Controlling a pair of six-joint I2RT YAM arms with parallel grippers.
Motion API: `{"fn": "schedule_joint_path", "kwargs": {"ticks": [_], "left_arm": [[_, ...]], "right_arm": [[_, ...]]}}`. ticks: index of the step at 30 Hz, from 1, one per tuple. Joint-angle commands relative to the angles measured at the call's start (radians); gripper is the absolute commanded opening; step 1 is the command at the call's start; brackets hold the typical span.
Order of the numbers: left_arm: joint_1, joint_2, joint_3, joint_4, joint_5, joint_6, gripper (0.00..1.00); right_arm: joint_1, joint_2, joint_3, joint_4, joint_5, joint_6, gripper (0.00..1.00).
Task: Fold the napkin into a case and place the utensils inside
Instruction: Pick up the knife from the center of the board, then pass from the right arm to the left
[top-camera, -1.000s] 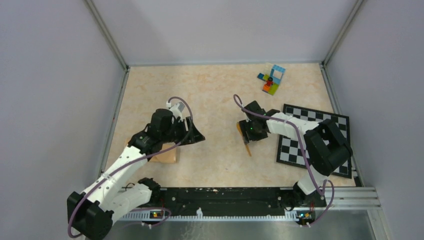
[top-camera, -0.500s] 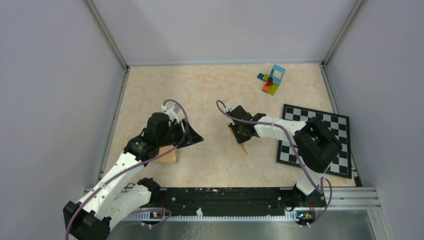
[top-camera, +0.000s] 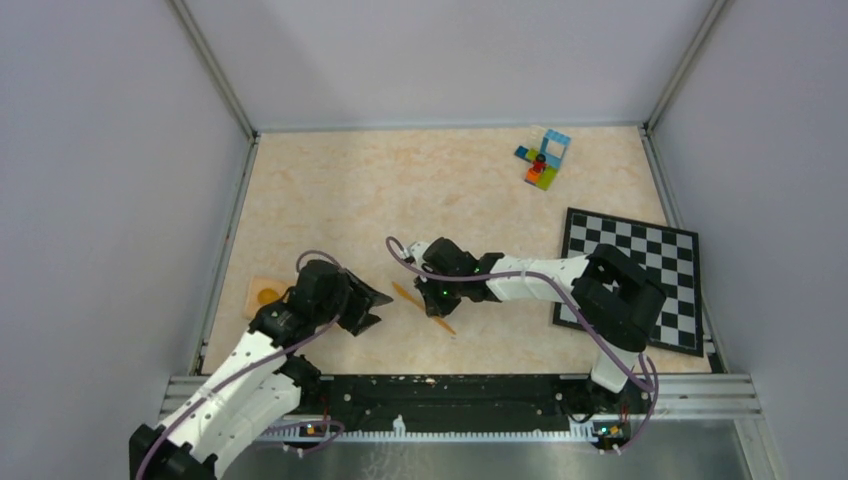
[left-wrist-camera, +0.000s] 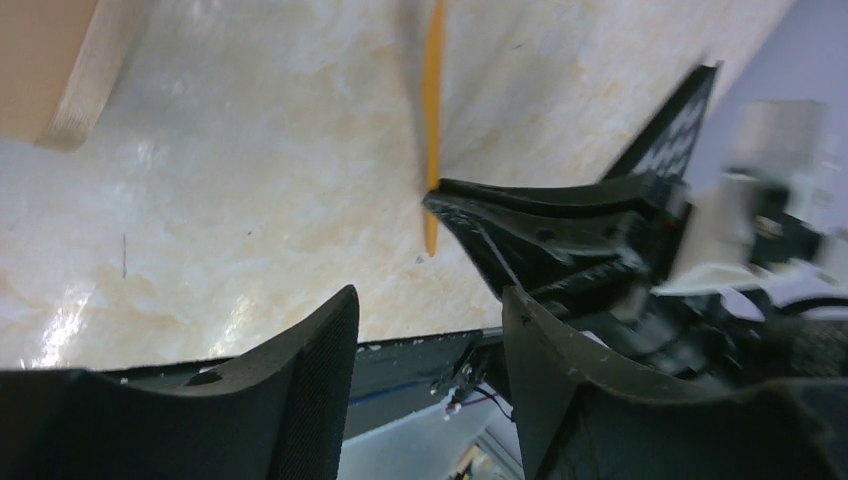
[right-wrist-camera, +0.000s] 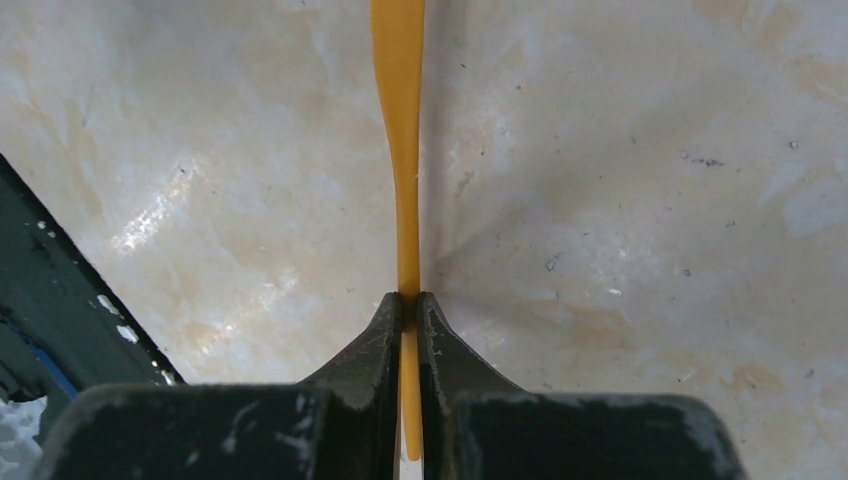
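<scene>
Right of the case (top-camera: 252, 290), overhead view: your right gripper (top-camera: 432, 297) holds the knife (top-camera: 403, 291), which sticks out of it on both sides at a slant. The case is partly hidden under the left arm. A round orange bowl, probably the spoon (top-camera: 267, 295), shows on it. Whether it sits inside the case or merely on top cannot be told from this height. Your left gripper (top-camera: 362, 305) hangs between the case and the knife.

Left wrist view: the left jaws are spread with nothing between them. The knife (left-wrist-camera: 433, 120) lies beyond them, well apart from the one corner of the case (left-wrist-camera: 50, 50) that shows.

Right wrist view: the jaws are pressed together on the knife (right-wrist-camera: 398, 120), pinching it near one end, with the long part pointing ahead.

Recommendation: carry the knife to the case with the free end leading and line it up with the case's length. Have the left gripper lift the case's mouth before you slide the knife in. Release only once most of the knife is covered.
</scene>
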Motion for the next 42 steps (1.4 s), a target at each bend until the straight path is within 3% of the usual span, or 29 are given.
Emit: {"fn": "schedule_joint_path", "kwargs": {"ticks": [1,6,12,22,29,37,42], "left_arm": [[-0.01,0.165,0.0,0.087,0.133,-0.171,0.61],[-0.073,0.294,0.054,0.144,0.096,-0.24,0.62],[-0.128,0.384,0.056,0.216,0.065,-0.31,0.55],[-0.135,0.44,0.029,0.305,-0.01,-0.321,0.43],[-0.135,0.473,0.032,0.326,-0.016,-0.308,0.44],[-0.136,0.5,0.061,0.314,-0.037,-0.284,0.27],[-0.134,0.498,0.102,0.26,-0.073,-0.232,0.01]], "right_arm": [[-0.008,0.001,0.01,0.089,-0.082,0.027,0.0],[-0.008,-0.01,-0.009,0.142,-0.115,0.077,0.0],[-0.008,-0.057,-0.011,0.171,-0.113,0.149,0.0],[-0.007,-0.089,-0.011,0.17,-0.135,0.163,0.0],[-0.005,-0.123,-0.032,0.179,-0.158,0.164,0.0],[0.002,-0.132,-0.031,0.18,-0.16,0.167,0.0],[0.009,-0.125,-0.017,0.172,-0.152,0.163,0.0]]}}
